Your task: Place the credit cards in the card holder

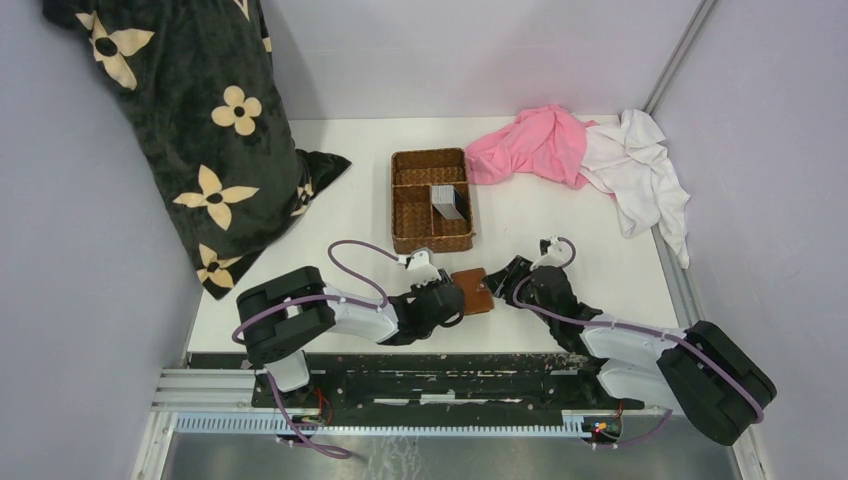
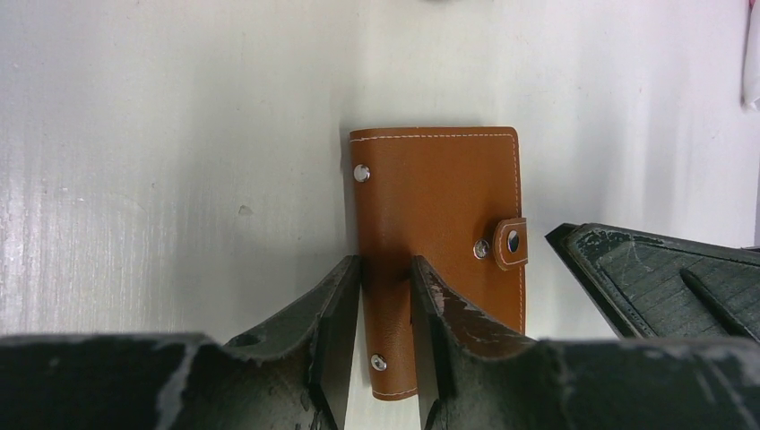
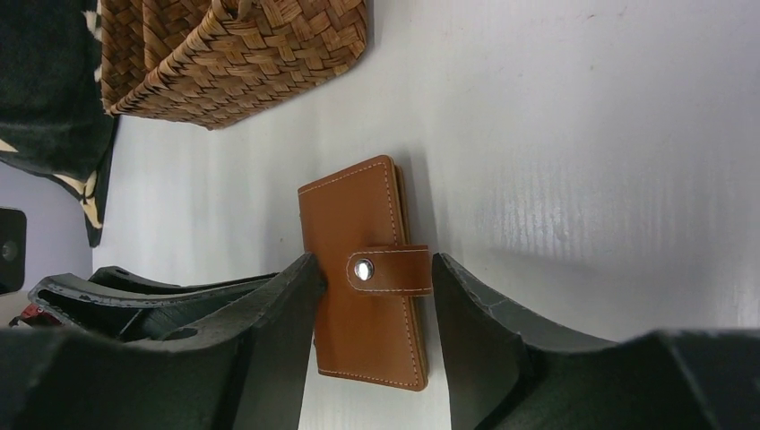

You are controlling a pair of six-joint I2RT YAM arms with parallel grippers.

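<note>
On the white table (image 1: 350,200), a wicker basket (image 1: 410,215) sits near the middle. The right gripper (image 3: 374,260) straddles the closed card holder (image 2: 439,188), jaws wide; the left gripper (image 2: 384,262) is narrow at its spine, grip impossible to tell. The credit cards (image 1: 450,203) stand in the basket's right compartment.

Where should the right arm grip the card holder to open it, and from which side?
Probably the snap tab on the card holder, coming from its free long edge, opposite the riveted spine. It lies flat and closed on the table, so the tab wrapping that edge is the only raised part the fingers can pinch.
</note>
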